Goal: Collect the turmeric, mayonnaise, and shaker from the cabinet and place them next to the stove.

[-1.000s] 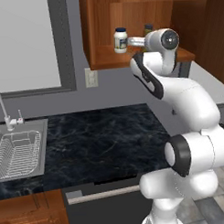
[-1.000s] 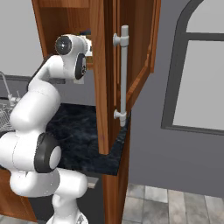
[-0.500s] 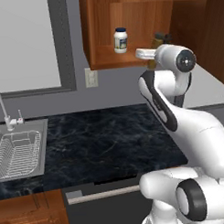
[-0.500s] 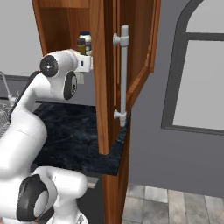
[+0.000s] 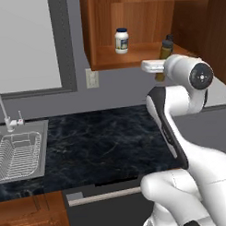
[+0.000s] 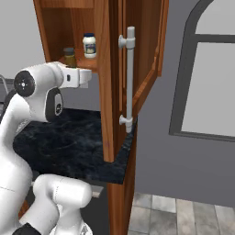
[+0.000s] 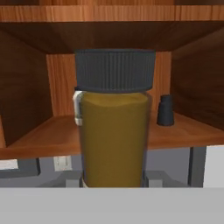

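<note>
My gripper (image 7: 113, 179) is shut on the turmeric (image 7: 114, 135), a slim olive-yellow bottle with a dark ribbed cap, and holds it upright just in front of the open cabinet (image 7: 192, 127). In the base views the turmeric (image 5: 165, 50) (image 6: 69, 57) rises behind my white hand at the shelf's front edge. The mayonnaise (image 5: 122, 40) (image 6: 89, 45), a squat white jar with a blue lid, stands on the cabinet (image 5: 131, 59) floor, mostly hidden behind the bottle in the hand view. A small dark shaker (image 7: 165, 110) stands on the shelf to the right. The stove is out of view.
Below the cabinet runs a dark marble counter (image 5: 102, 143), with a steel sink (image 5: 19, 155) and a faucet (image 5: 4, 109) at its left. The cabinet's open door (image 6: 151, 55), with a long bar handle (image 6: 130, 78), juts out on the right side.
My hand has come down and out of the cabinet with the turmeric in it; the arm's elbow has swung over. The mayonnaise has stayed put.
</note>
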### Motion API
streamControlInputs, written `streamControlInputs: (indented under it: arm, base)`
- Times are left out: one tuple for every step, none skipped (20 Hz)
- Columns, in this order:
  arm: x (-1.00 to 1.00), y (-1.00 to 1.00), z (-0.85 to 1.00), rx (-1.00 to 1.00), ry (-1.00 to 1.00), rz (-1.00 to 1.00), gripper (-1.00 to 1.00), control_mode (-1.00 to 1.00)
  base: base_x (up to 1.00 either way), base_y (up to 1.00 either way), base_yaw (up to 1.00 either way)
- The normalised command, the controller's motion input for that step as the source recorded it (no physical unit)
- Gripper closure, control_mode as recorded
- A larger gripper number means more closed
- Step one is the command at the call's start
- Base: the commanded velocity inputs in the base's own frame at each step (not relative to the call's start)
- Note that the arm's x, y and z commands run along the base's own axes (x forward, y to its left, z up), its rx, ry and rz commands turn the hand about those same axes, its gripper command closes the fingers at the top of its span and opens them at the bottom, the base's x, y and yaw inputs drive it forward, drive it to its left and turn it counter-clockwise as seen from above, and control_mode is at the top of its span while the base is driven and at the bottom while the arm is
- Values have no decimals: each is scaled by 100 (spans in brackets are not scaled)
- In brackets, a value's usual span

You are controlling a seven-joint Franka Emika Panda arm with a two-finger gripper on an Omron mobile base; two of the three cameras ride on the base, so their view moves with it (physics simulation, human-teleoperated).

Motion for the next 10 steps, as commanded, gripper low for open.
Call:
streamControlInputs:
  arm:
    - [-65,5,-33,-13,0,0,100,-100]
    - [-68,0,-28,-9,-1,0,100,-100]
    - [-76,0,-27,-4,-6,0,100,-100]
    - [-70,0,-31,-2,0,0,100,-100]
    - [-67,0,-29,-2,0,0,100,-100]
    - [-70,0,-27,0,-4,0,100,-100]
    - [-63,0,-27,0,-1,0,100,-100]
    - [-65,-1,-25,0,-1,0,100,-100]
    - [-64,-1,-23,0,-1,0,100,-100]
    - [-63,-2,-24,0,-1,0,100,-100]
  base:
    - [0,0,0]
    - [0,0,0]
    - [0,0,0]
    - [0,0,0]
    - [0,0,0]
    - [0,0,0]
    - [0,0,0]
    - [0,0,0]
    - [0,0,0]
    - [0,0,0]
